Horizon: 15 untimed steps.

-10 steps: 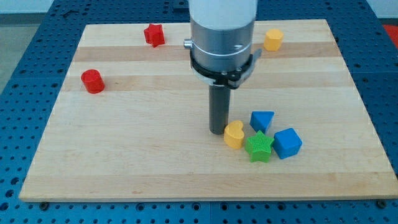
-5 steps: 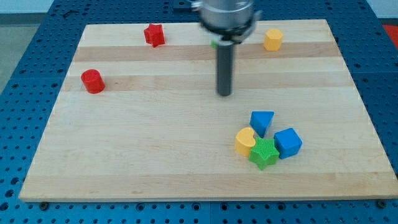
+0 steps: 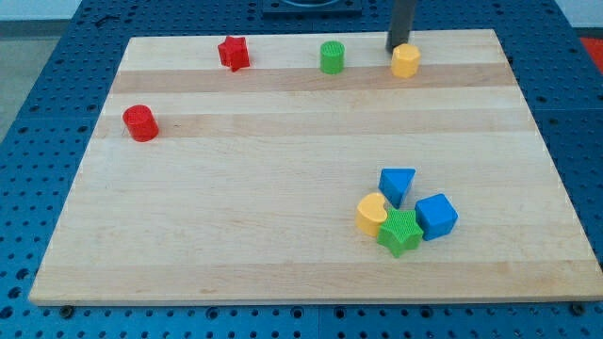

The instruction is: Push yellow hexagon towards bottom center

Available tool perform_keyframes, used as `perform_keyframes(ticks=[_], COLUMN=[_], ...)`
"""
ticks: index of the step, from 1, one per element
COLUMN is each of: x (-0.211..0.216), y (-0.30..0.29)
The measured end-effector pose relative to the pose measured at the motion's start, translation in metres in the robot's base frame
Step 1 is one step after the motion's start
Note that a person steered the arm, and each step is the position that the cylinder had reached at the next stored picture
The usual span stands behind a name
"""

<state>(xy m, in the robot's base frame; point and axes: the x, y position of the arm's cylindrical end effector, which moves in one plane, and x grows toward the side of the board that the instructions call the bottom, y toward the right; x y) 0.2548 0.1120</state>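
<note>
Yellow hexagon: table top edge, right of green cylinder. My tip: touching hexagon's upper-left. Claw: none fitted.

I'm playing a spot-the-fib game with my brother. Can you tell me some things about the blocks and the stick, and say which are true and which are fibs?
1. My tip is right behind the yellow hexagon, at the view's top. True.
2. The green cylinder sits at the view's bottom. False: it is near the top edge, left of the yellow hexagon.
3. The green star is bunched with the yellow heart, blue triangle and blue cube. True.
4. The red star touches the red cylinder. False: they are well apart.
5. The yellow hexagon is already at bottom center. False: it is near the top edge.
</note>
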Motion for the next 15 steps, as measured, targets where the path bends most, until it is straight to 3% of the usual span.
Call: perform_keyframes(ticks=[1, 3, 4, 5, 9, 12, 14, 15], x=[0.043, -0.009, 0.014, 0.043, 0.068, 0.14, 0.12, 0.141], y=[-0.001, 0.016, 0.062, 0.062, -0.039, -0.01, -0.049, -0.06])
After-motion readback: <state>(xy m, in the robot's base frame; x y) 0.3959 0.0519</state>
